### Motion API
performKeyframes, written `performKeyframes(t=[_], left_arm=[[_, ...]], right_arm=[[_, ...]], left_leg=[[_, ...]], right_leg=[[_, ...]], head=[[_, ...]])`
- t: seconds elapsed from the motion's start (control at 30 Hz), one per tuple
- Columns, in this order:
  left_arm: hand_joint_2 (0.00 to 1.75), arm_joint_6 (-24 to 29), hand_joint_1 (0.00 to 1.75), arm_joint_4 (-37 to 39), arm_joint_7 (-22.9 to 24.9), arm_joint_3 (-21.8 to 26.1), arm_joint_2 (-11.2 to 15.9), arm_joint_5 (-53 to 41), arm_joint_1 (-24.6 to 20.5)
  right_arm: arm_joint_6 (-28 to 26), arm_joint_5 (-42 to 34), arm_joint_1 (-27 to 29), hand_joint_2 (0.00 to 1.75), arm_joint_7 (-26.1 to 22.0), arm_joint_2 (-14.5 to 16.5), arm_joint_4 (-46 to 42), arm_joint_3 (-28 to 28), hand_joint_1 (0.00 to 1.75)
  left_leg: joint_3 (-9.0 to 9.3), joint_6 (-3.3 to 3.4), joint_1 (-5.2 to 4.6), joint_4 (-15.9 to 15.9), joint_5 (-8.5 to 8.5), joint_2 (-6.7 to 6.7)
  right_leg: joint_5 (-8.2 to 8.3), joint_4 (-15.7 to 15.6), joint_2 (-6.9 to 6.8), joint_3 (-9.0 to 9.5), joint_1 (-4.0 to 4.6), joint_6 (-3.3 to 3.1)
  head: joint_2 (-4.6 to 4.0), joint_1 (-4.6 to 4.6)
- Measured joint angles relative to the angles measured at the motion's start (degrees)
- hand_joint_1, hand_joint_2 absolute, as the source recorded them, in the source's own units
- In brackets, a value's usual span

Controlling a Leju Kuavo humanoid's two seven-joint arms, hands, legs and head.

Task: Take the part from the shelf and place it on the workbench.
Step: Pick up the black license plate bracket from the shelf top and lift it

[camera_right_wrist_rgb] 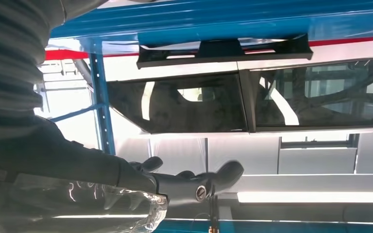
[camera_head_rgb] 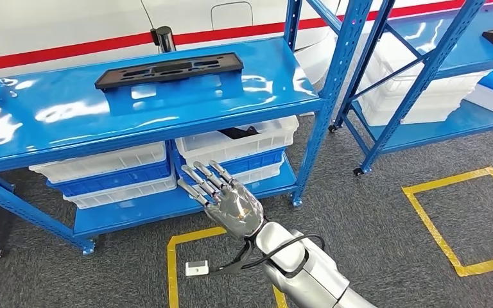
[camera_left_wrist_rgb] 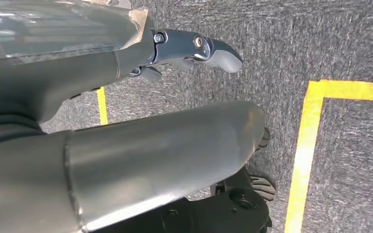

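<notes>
White plastic crates (camera_head_rgb: 244, 144) and blue crates (camera_head_rgb: 112, 179) stacked on the lower level of a blue rack. Yellow tape squares (camera_head_rgb: 462, 218) marked on grey carpet floor (camera_head_rgb: 372, 218), with a small white camera on the robot's wrist above one. Behind, the white side of a vehicle with a red stripe (camera_head_rgb: 70, 52).

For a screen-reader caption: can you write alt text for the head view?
A silver right robot hand, fingers spread and holding nothing, reaches toward a blue shelf whose top level holds a flat black part. White and blue bins sit on the lower level.
</notes>
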Motion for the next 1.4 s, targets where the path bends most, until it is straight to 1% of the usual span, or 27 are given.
performKeyframes(t=[0.07, 0.1, 0.13, 0.2, 0.23, 0.27, 0.3, 0.37, 0.43, 0.57, 0.6, 0.63, 0.7, 0.73, 0.77, 0.8, 0.87, 0.9, 0.97, 1.1, 1.13, 1.2, 1.23, 1.27, 1.3, 1.33, 1.4], left_arm=[[0.0, 0.0, 0.0, 0.0, 0.0, 0.0, 0.0, 0.1, -0.1], [0.0, -0.2, 0.0, 0.0, 0.0, 0.1, 0.0, 0.1, -0.1], [0.0, -0.4, 0.0, 0.0, 0.0, 0.1, 0.0, 0.2, -0.2], [0.0, -0.7, 0.0, 0.0, 0.0, 0.3, 0.0, 0.2, -0.2], [0.0, -0.7, 0.0, 0.0, -0.1, 0.4, 0.0, 0.2, -0.1], [0.0, -0.7, 0.0, 0.0, -0.2, 0.4, 0.0, 0.2, -0.1], [0.0, -0.7, 0.0, 0.0, -0.3, 0.4, 0.0, 0.2, 0.0], [0.0, -0.7, 0.0, 0.0, -0.5, 0.5, 0.1, 0.2, 0.0], [0.0, -0.7, 0.0, 0.0, -0.6, 0.5, 0.1, 0.2, 0.0], [0.0, -0.7, 0.0, 0.0, -0.7, 0.5, 0.1, -0.2, 0.0], [0.0, -0.7, 0.0, 0.0, -0.8, 0.5, 0.1, -0.3, 0.0], [0.0, -0.7, 0.0, 0.0, -0.7, 0.5, 0.1, -0.4, 0.0], [0.0, -0.6, 0.0, 0.0, -0.7, 0.5, 0.1, -0.5, 0.0], [0.0, -0.6, 0.0, 0.0, -0.6, 0.5, 0.1, -0.5, 0.0], [0.0, -0.5, 0.0, 0.0, -0.5, 0.5, 0.1, -0.5, 0.0], [0.0, -0.5, 0.0, 0.0, -0.4, 0.5, 0.1, -0.5, 0.0], [0.0, -0.5, 0.0, 0.0, -0.3, 0.5, 0.0, -0.6, 0.0], [0.0, -0.5, 0.0, 0.0, -0.3, 0.5, -0.1, -0.6, 0.0], [0.0, -0.5, 0.0, 0.0, -0.3, 0.5, -0.1, -0.8, 0.0], [0.0, -0.5, 0.0, -0.1, -0.3, 0.5, 0.0, -1.1, -0.2], [0.0, -0.6, 0.0, -0.1, -0.3, 0.5, 0.0, -1.1, -0.2], [0.0, -0.8, 0.0, -0.1, -0.3, 0.5, 0.0, -1.1, -0.3], [0.0, -0.9, 0.0, -0.1, -0.3, 0.5, 0.0, -1.1, -0.2], [0.0, -0.9, 0.0, -0.1, -0.3, 0.5, 0.0, -1.1, -0.1], [0.0, -0.9, 0.0, 0.0, -0.3, 0.5, 0.0, -1.1, -0.1], [0.0, -0.9, 0.0, 0.0, -0.3, 0.6, 0.0, -1.1, 0.0], [0.0, -0.9, 0.0, 0.0, -0.3, 0.7, 0.1, -1.1, -0.1]], right_arm=[[0.0, 0.0, -0.1, 1.75, -0.2, 0.1, 0.0, 0.0, 0.0], [0.0, 0.0, -0.1, 1.75, -0.2, 0.2, -0.1, -0.1, 0.0], [0.0, 0.0, -0.2, 1.75, -0.3, 0.3, -0.1, -0.1, 0.0], [0.0, -0.1, -0.3, 1.75, -0.3, 0.4, -0.1, -0.1, 0.0], [0.1, -0.1, -0.2, 1.75, -0.3, 0.4, -0.1, -0.1, 0.0], [0.1, -0.1, -0.2, 1.75, -0.3, 0.4, -0.1, -0.1, 0.0], [0.1, -0.1, -0.1, 1.75, -0.3, 0.4, -0.1, -0.1, 0.0], [0.0, -0.3, 0.0, 1.75, -0.4, 0.4, -0.1, -0.1, 0.0], [-0.1, -0.3, 0.0, 1.75, -0.4, 0.4, -0.1, -0.1, 0.0], [-0.3, -0.4, 0.3, 1.75, -0.4, 0.3, -0.1, -0.1, 0.0], [-0.5, -0.5, 0.3, 1.75, -0.5, 0.3, -0.2, -0.2, 0.0], [-0.7, -0.6, 0.5, 1.75, -0.5, 0.2, -0.2, -0.2, 0.0], [-1.0, -0.6, 1.0, 1.75, -0.5, -0.1, -0.2, -0.2, 0.0], [-1.1, -0.6, 1.3, 1.75, -0.5, -0.3, -0.2, -0.2, 0.0], [-1.1, -0.7, 1.6, 1.75, -0.5, -0.4, -0.2, -0.3, 0.0], [-1.1, -0.7, 1.9, 1.75, -0.5, -0.5, -0.2, -0.3, 0.0], [-1.1, -0.7, 2.0, 1.75, -0.5, -0.6, -0.2, -0.4, 0.0], [-1.1, -0.7, 2.0, 1.75, -0.5, -0.6, -0.2, -0.5, 0.0], [-1.1, -0.7, 1.9, 1.75, -0.5, -0.6, -0.3, -0.7, 0.0], [-1.1, -0.8, 1.8, 1.75, -0.6, -0.5, -0.5, -1.1, 0.0], [-1.1, -0.9, 1.8, 1.75, -0.7, -0.5, -0.5, -1.1, 0.0], [-1.1, -1.1, 1.6, 1.75, -1.2, -0.5, -0.5, -1.1, 0.0], [-1.1, -1.3, 1.6, 1.75, -1.4, -0.5, -0.5, -1.1, 0.0], [-1.1, -1.5, 1.6, 1.75, -1.6, -0.5, -0.4, -1.1, 0.0], [-1.1, -1.8, 1.5, 1.75, -1.7, -0.5, -0.3, -1.1, 0.0], [-1.1, -2.0, 1.5, 1.75, -1.8, -0.5, -0.3, -1.1, 0.0], [-1.2, -2.4, 1.1, 1.75, -2.0, -0.5, -0.2, -1.0, 0.0]], left_leg=[[-0.14, -0.6, 0.38, 0.7, -0.69, 0.12], [-0.88, -0.92, 0.53, 2.3, -1.68, 0.14], [-2.29, -1.23, 0.66, 5.2, -3.12, 0.13], [-6.75, -1.72, 0.79, 13.2, -6.27, 0.11], [-8.76, -1.86, 0.85, 16.1, -6.84, 0.11], [-9.88, -1.9, 0.9, 17.1, -6.23, 0.11], [-9.83, -1.85, 0.96, 15.7, -4.46, 0.12], [-6.98, -1.5, 1.06, 8.1, 0.52, 0.11], [-4.38, -1.07, 0.86, 2.1, 2.81, 0.01], [-3.28, 0.24, 0.39, 0.3, 2.74, -0.1], [-2.88, 0.64, 0.44, 0.0, 2.88, -0.07], [-2.49, 0.98, 0.53, -0.3, 2.98, -0.04], [-2.2, 1.44, 0.48, -0.4, 2.8, -0.01], [-2.08, 1.56, 0.44, -0.4, 2.64, -0.04], [-1.89, 1.61, 0.41, -0.4, 2.43, -0.1], [-1.58, 1.58, 0.39, -0.3, 2.18, -0.18], [-0.71, 1.23, 0.26, -0.3, 1.43, -0.32], [-0.37, 0.97, 0.1, -0.2, 0.98, -0.38], [-0.02, 0.44, -0.17, -0.1, 0.27, -0.4], [-0.21, -0.76, 0.37, 1.1, -1.0, -0.22], [-1.2, -1.1, 0.51, 3.3, -2.15, -0.17], [-5.26, -1.64, 0.75, 10.9, -5.36, -0.09], [-7.56, -1.86, 0.85, 14.5, -6.45, -0.08], [-9.28, -2.02, 0.95, 16.7, -6.51, -0.06], [-9.89, -2.08, 1.05, 16.5, -5.25, -0.05], [-9.32, -2.06, 1.17, 14.0, -2.95, -0.03], [-6.16, -1.77, 1.24, 5.7, 1.86, -0.02]], right_leg=[[-0.12, -0.2, 0.2, 0.27, -0.25, -0.81], [-0.25, -0.2, 0.26, 0.5, -0.4, -1.2], [-0.39, -0.3, 0.28, 0.75, -0.55, -1.56], [-0.76, -0.3, 0.29, 1.08, -0.47, -2.05], [-0.91, -0.3, 0.32, 1.24, -0.44, -2.15], [-1.1, -0.3, 0.38, 1.46, -0.43, -2.17], [-1.32, -0.3, 0.47, 1.78, -0.43, -2.08], [-1.81, -0.3, 0.63, 2.58, -0.43, -1.78], [-2.26, -0.3, 0.72, 2.95, -0.12, -1.27], [-2.76, -0.3, 0.72, 2.89, 0.08, 0.1], [-3.36, 0.9, 0.67, 2.32, 0.13, 0.2], [-4.41, 3.4, 0.61, 1.02, 0.19, 0.09], [-7.25, 11.3, 0.55, -3.42, 0.19, -0.36], [-8.15, 14.8, 0.55, -5.6, 0.2, -0.35], [-8.1, 16.5, 0.55, -6.87, 0.2, -0.09], [-6.97, 15.5, 0.54, -6.85, 0.2, 0.35], [-2.88, 7.5, 0.4, -3.53, 0.23, 1.14], [-1.2, 3.5, 0.3, -1.67, 0.3, 1.16], [0.07, -0.2, 0.17, 0.18, 0.29, 0.48], [-0.22, -0.6, 0.34, 0.83, -0.09, -1.12], [-0.33, -0.8, 0.34, 1.19, -0.28, -1.49], [-0.73, -0.8, 0.28, 1.74, -0.32, -2.08], [-0.9, -0.8, 0.27, 1.93, -0.3, -2.24], [-1.08, -0.8, 0.29, 2.12, -0.29, -2.33], [-1.28, -0.8, 0.35, 2.38, -0.29, -2.3], [-1.51, -0.8, 0.42, 2.72, -0.3, -2.2], [-2.04, -0.8, 0.55, 3.41, -0.18, -1.78]], head=[[0.0, -0.08], [0.0, -0.11], [0.0, -0.12], [0.0, -0.17], [0.0, -0.17], [0.0, -0.18], [0.0, -0.18], [0.0, -0.17], [0.0, -0.13], [0.0, -0.1], [0.0, -0.06], [0.0, -0.02], [0.0, 0.03], [0.0, 0.02], [0.0, 0.02], [0.0, 0.02], [0.0, 0.05], [0.0, 0.05], [0.0, 0.01], [0.0, -0.04], [0.0, -0.07], [0.0, -0.13], [0.0, -0.13], [0.0, -0.13], [0.0, -0.14], [0.0, -0.15], [0.0, -0.13]])
